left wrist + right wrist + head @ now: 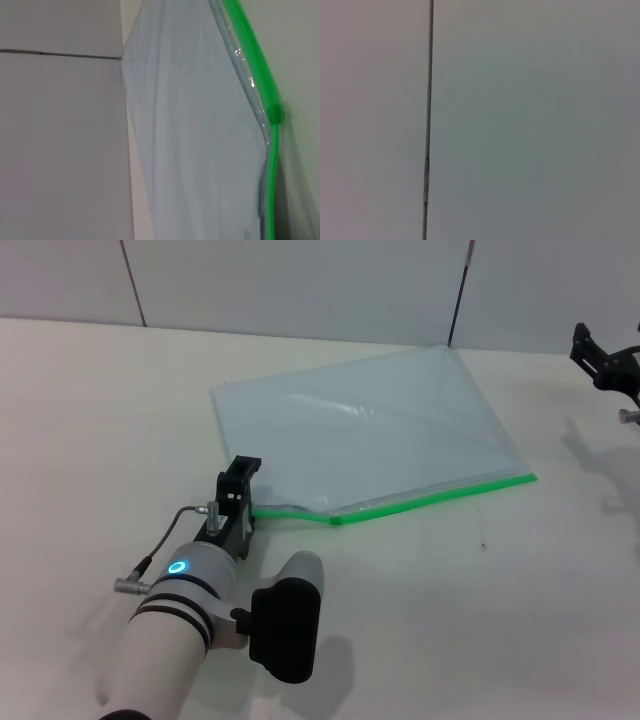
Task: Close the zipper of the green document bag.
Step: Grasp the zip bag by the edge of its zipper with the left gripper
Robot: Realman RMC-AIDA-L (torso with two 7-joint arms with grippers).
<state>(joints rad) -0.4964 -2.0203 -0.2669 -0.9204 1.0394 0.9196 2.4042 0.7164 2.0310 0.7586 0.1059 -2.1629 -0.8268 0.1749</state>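
The green document bag point(370, 430) lies flat on the table, a pale translucent pouch set at a slant. Its zipper point(440, 493) is a bright green strip along the near long edge, and the small slider point(336, 519) sits about a third of the way from the left end. Left of the slider the edge looks thin and slightly parted. My left gripper point(245, 466) is at the bag's near-left corner, over its short edge. The left wrist view shows the bag's sheet point(200, 150), the zipper point(252, 65) and the slider point(274, 114) close up. My right gripper point(603, 360) hangs at the far right, away from the bag.
The pale table point(480, 620) extends around the bag. Grey wall panels point(300, 280) stand behind the table's far edge. The right wrist view shows only a plain panel with a thin seam point(430, 100).
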